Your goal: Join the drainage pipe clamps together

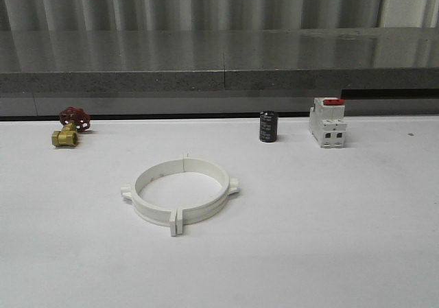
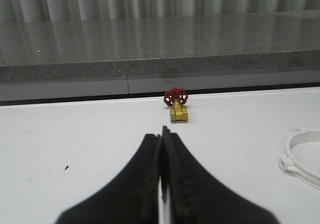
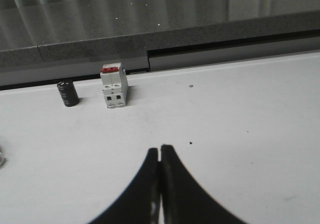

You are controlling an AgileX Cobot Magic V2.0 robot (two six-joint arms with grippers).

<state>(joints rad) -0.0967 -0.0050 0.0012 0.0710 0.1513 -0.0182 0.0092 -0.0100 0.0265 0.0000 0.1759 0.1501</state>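
Drainage pipe clamps (image 1: 181,191) lie flat on the white worktop (image 1: 329,226), left of centre in the front view; the two half-rings meet as one wide ring, end flanges together at the near side and at the far side; small outer tabs stick out left and right. An arc of the same ring shows at the edge of the left wrist view (image 2: 303,156).

Left gripper (image 2: 161,134): black fingers pressed together, nothing between them, over bare worktop; apart from the ring. Right gripper (image 3: 160,149): fingers likewise together, holding nothing, over bare worktop.

Along the back edge: brass valve with red handwheel (image 1: 70,127) at far left; black cylinder (image 1: 268,127) right of centre; white breaker with red top (image 1: 327,123) just beside it, further right; all well apart from the ring. Grey stone ledge (image 1: 219,64) behind.
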